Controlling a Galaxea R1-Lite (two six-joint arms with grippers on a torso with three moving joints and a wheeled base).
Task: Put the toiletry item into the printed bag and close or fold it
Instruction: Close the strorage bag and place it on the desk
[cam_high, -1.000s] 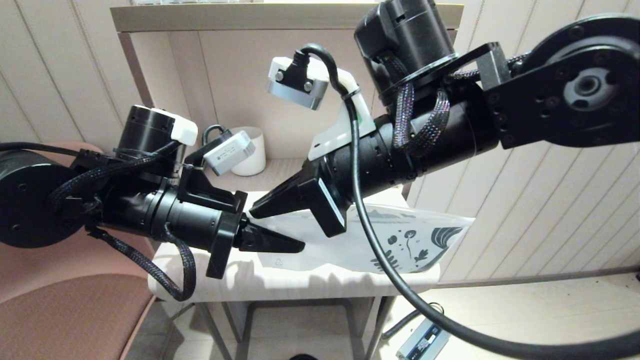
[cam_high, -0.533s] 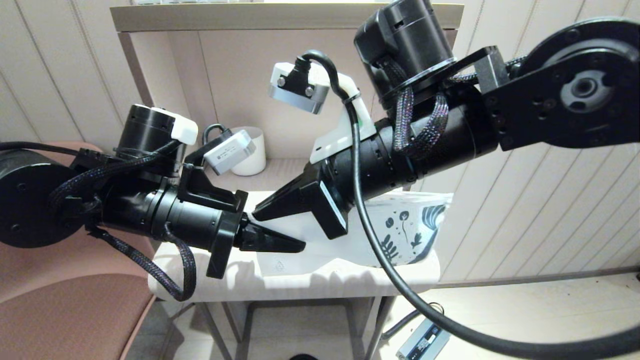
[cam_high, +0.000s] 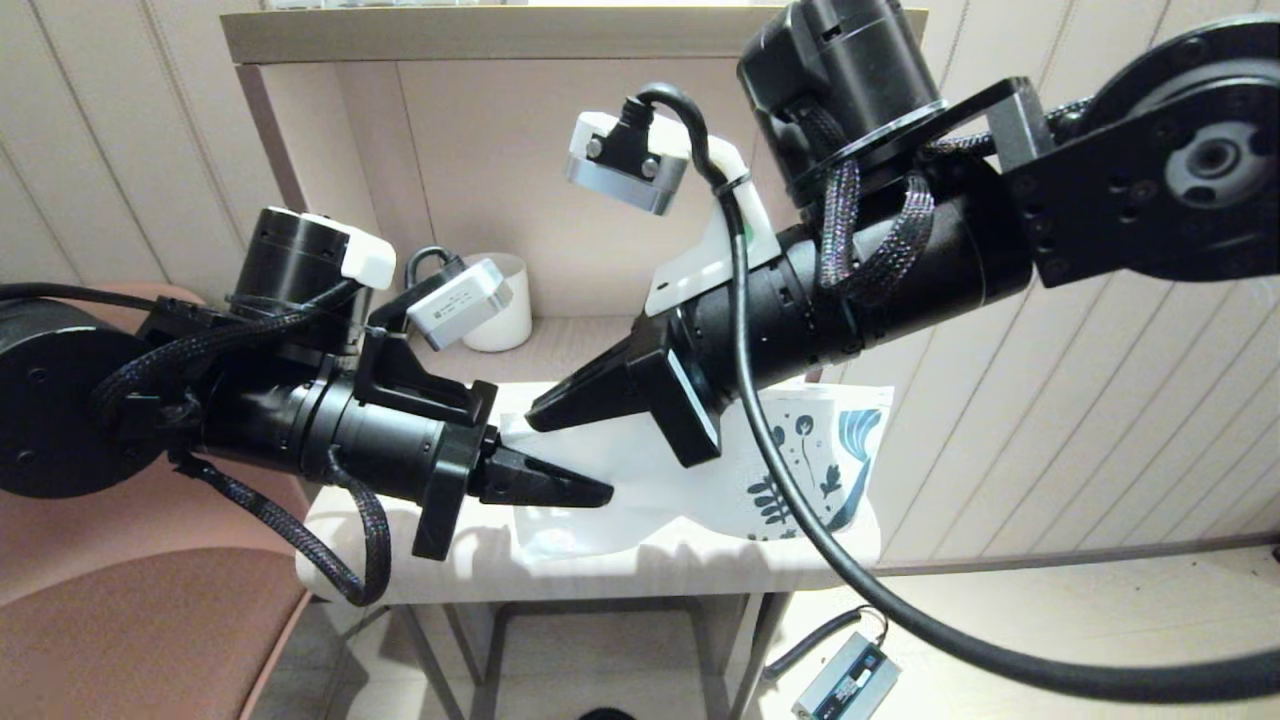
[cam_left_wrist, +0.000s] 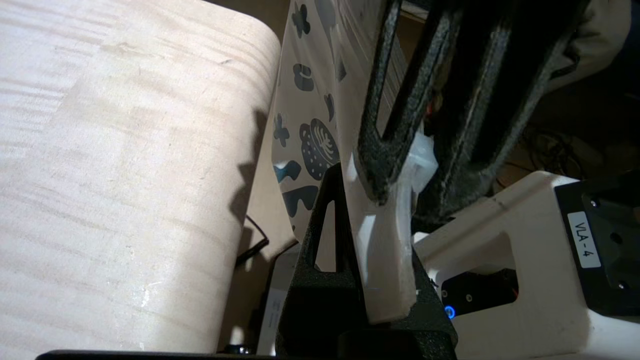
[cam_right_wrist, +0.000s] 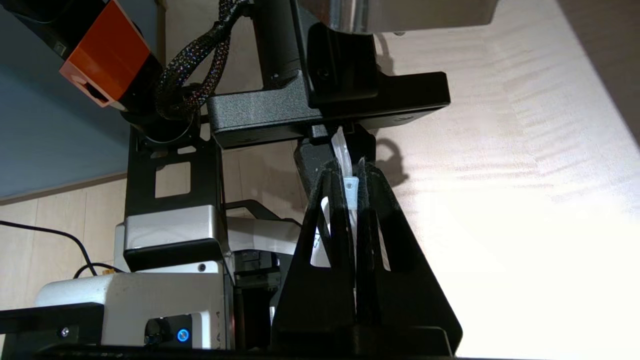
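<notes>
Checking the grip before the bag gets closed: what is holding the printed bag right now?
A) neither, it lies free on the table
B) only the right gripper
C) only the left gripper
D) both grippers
D: the left gripper and right gripper are each shut on the bag's edge.

I am seeing one printed bag (cam_high: 800, 465), one white mug (cam_high: 500, 305) and one table (cam_high: 640, 560). I am working with two grippers: my left gripper (cam_high: 585, 490) and my right gripper (cam_high: 545, 412), each pinching the bag.
</notes>
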